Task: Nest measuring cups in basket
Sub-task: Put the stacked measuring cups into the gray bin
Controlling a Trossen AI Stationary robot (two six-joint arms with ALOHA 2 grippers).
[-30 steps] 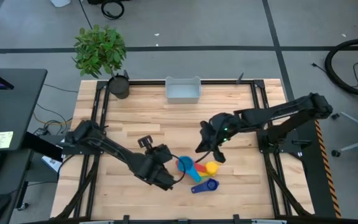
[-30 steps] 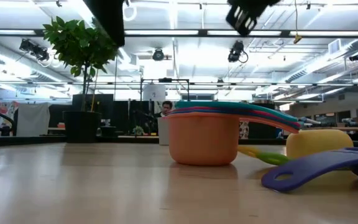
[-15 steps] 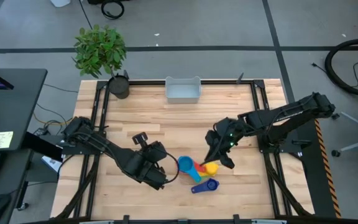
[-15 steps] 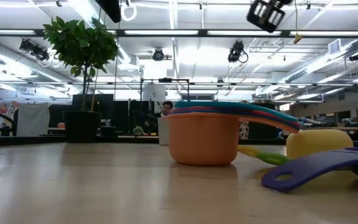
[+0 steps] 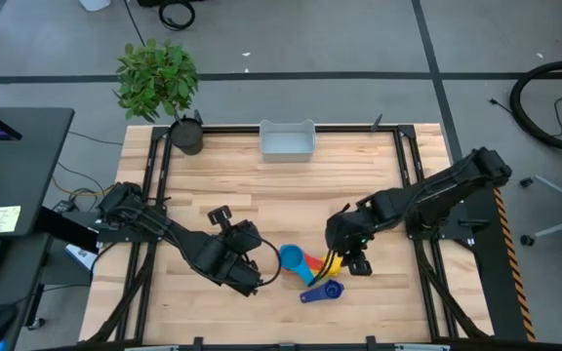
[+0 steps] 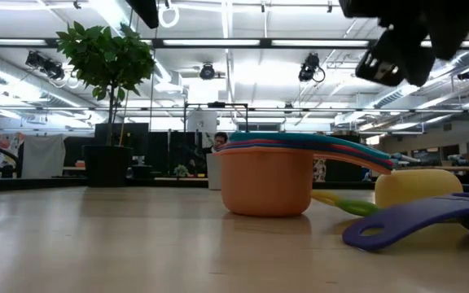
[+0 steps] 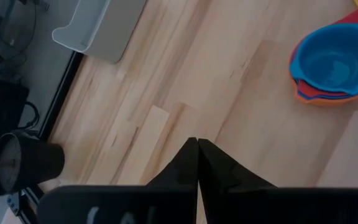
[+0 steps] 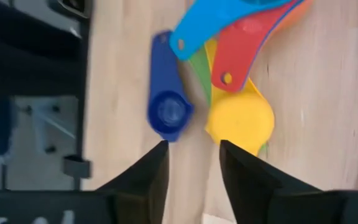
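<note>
Risk: right gripper [image 5: 343,255], fingers apart and empty, is hovering over the yellow cup [image 8: 240,118] at 3 o'clock of the nested cups [image 5: 296,260]; could be knocking it aside. Left gripper [image 7: 197,149] closed, idling. Basket [image 5: 287,142] sitting at 12 o'clock.

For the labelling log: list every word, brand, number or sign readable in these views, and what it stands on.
No text can be read in any view.
The measuring cups show no legible size marks.
The basket is plain.
A yellow note on the side desk carries marks too small to read.
</note>
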